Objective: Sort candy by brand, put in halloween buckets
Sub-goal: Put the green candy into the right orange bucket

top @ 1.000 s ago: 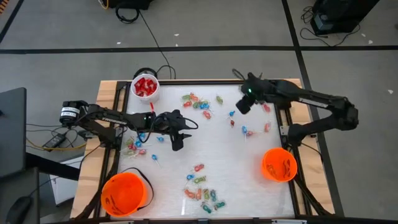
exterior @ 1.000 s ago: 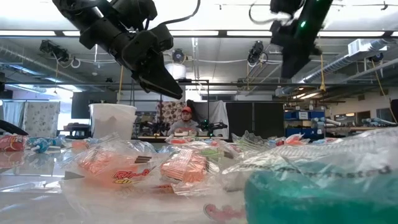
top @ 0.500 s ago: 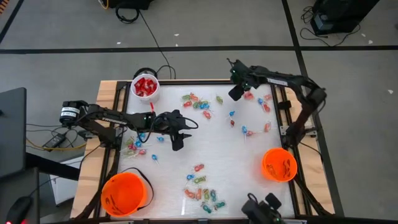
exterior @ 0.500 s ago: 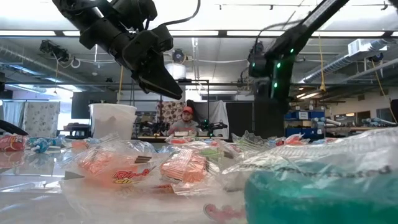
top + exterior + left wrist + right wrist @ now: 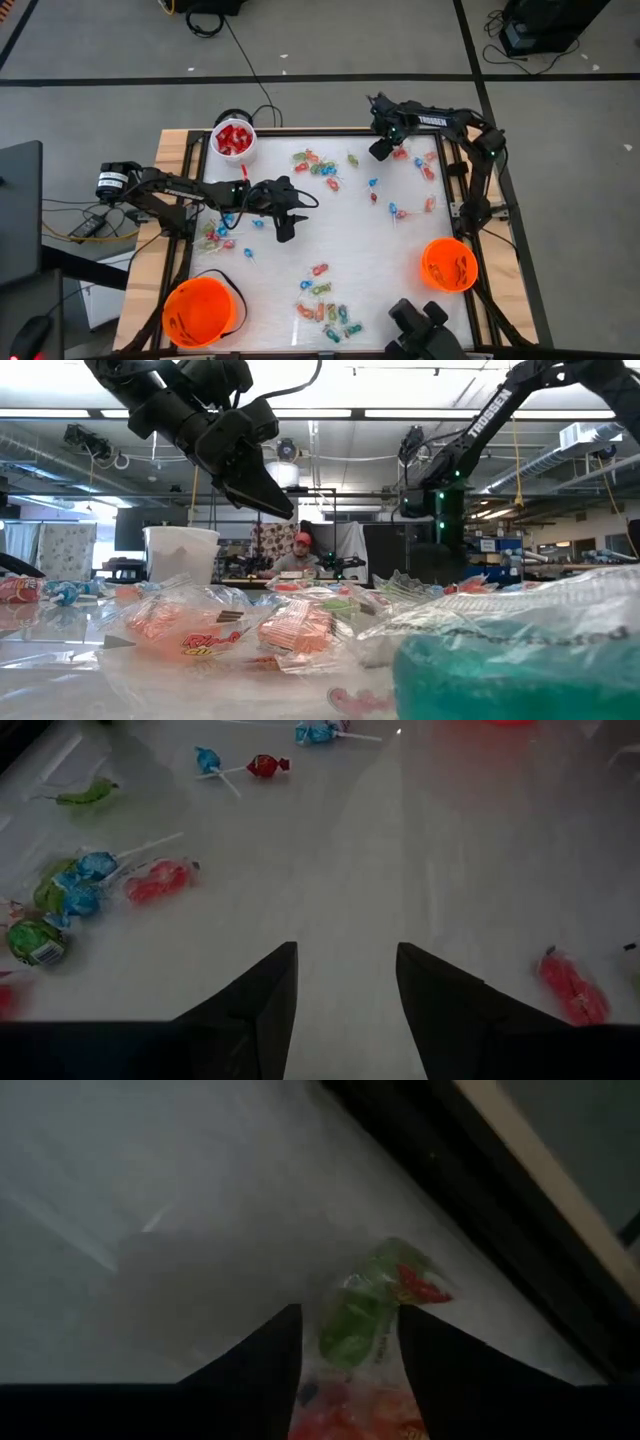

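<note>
White tabletop (image 5: 400, 290) strewn with candy (image 5: 325, 310); right claw (image 5: 345, 1342) closing around green-wrapped sweet (image 5: 362, 1315), left claw (image 5: 345, 982) parted, empty.

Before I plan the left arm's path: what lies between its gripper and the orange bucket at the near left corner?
In the high view, one small lollipop lies between the left gripper and that orange bucket; otherwise bare tabletop.

The green wrapped candy (image 5: 362, 1320) is partly hidden between the right tool (image 5: 350, 1342) fingers, its brand unreadable.
</note>
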